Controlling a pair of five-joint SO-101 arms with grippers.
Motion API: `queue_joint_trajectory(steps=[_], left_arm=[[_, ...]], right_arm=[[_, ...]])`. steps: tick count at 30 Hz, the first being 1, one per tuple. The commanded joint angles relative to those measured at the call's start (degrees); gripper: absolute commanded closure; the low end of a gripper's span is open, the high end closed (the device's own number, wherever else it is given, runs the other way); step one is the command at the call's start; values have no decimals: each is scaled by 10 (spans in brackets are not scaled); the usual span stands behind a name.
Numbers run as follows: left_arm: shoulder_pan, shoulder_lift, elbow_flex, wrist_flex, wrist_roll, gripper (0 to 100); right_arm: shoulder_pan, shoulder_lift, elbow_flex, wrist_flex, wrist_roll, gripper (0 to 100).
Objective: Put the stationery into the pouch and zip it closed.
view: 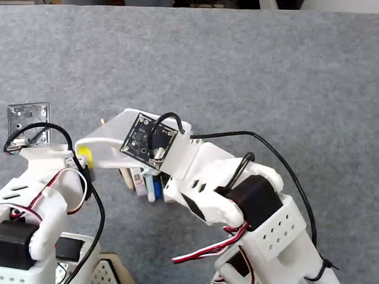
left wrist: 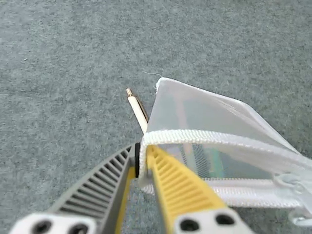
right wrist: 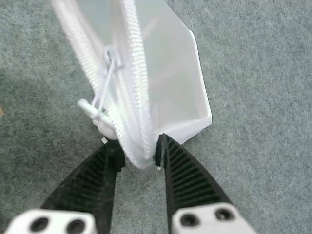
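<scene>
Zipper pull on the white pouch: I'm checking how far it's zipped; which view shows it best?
Right wrist view: the white zipper pull with its cord lies unobstructed on the translucent white pouch. Left wrist view catches it at the edge; high view gives the pouch wall.

We take this for a robotics lab or a maker's test bench, not a home or a shop. We see a table [view: 274, 70] covered in plain grey felt-like cloth, set up as a work surface. On it stand two white arms, one [view: 36, 198] beside the other [view: 261, 227], with dark motor blocks showing in their shells, loose red, white and black wires [view: 203, 251], and uncased camera boards [view: 150, 140] fixed at the wrists.
</scene>
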Motion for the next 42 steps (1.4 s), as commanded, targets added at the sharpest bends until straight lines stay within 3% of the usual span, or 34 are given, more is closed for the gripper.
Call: queue_joint_trajectory(steps=[1, 13, 25, 32, 36, 42], left_arm=[[0, 5, -73, 28, 0, 972], [0, 6, -248, 129, 46, 972], [-5, 4, -261, 144, 75, 972], [-7, 2, -261, 144, 75, 972], [-14, 2, -261, 144, 75, 972], [-116, 1, -258, 145, 74, 972]], right_arm=[[1, -3, -17, -13, -2, 982], [-2, -3, -147, 7, -2, 972], [-35, -7, -216, 122, -3, 527], [-75, -73, -218, 172, -3, 430], [-40, -121, -190, 171, -3, 430], [77, -163, -119, 137, -3, 433]])
